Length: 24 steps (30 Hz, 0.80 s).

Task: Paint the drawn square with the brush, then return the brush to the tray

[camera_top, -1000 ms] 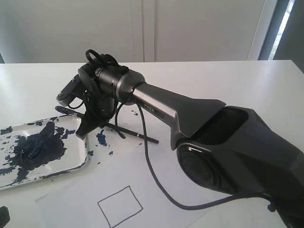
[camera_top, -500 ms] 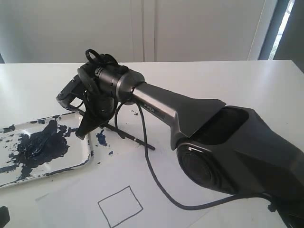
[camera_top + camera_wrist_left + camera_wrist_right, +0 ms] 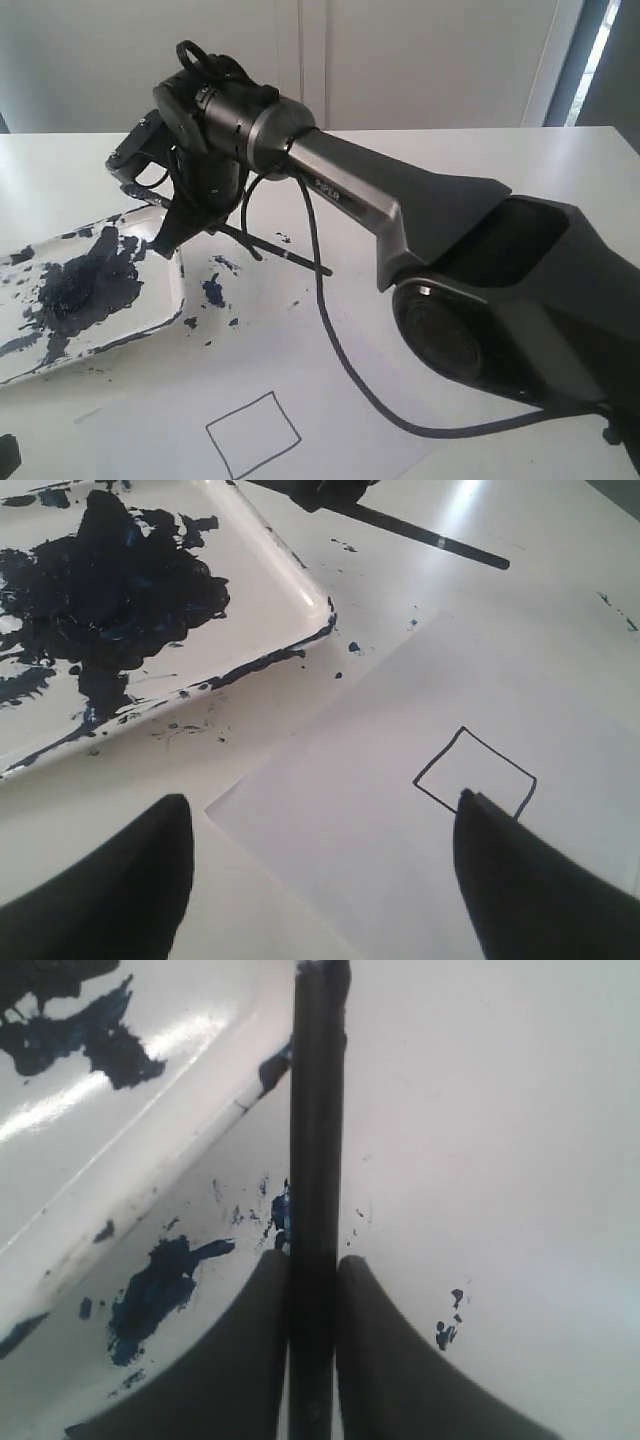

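**Right arm gripping the brush.** The right gripper is clamping the brush between nearly closed jaws, holding its black handle tilted beside the corner of the paint-smeared tray. The left gripper is hovering over the paper sheet with its jaws spread wide and empty. The drawn square is lying unpainted on that sheet, well apart from the brush.

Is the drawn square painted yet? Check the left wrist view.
No, the drawn square shows only a thin black outline with white inside.
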Motion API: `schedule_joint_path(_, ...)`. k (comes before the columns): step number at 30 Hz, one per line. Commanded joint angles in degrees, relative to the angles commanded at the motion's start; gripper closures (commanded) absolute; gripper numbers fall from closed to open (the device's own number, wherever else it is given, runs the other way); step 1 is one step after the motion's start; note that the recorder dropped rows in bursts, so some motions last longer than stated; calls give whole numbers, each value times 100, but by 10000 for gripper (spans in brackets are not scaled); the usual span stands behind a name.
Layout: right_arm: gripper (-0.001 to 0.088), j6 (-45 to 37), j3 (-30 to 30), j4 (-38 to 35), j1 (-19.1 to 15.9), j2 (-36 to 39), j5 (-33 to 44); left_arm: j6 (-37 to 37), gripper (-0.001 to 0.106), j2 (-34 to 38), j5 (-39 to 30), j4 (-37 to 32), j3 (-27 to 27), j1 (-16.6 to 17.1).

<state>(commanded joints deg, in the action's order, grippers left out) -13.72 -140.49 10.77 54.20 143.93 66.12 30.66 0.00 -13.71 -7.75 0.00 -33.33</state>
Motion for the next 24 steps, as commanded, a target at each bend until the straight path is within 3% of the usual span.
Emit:
schedule_joint_path(8,868,275,0,990,81,228,265,0,304,0,0,0,0,0)
schedule_joint_path(14,868,355,0,194,116,82,51,0,304,0,0,0,0,0)
schedule_joint_path(24,868,-273,0,255,201,-172,384,0,304,0,0,0,0,0)
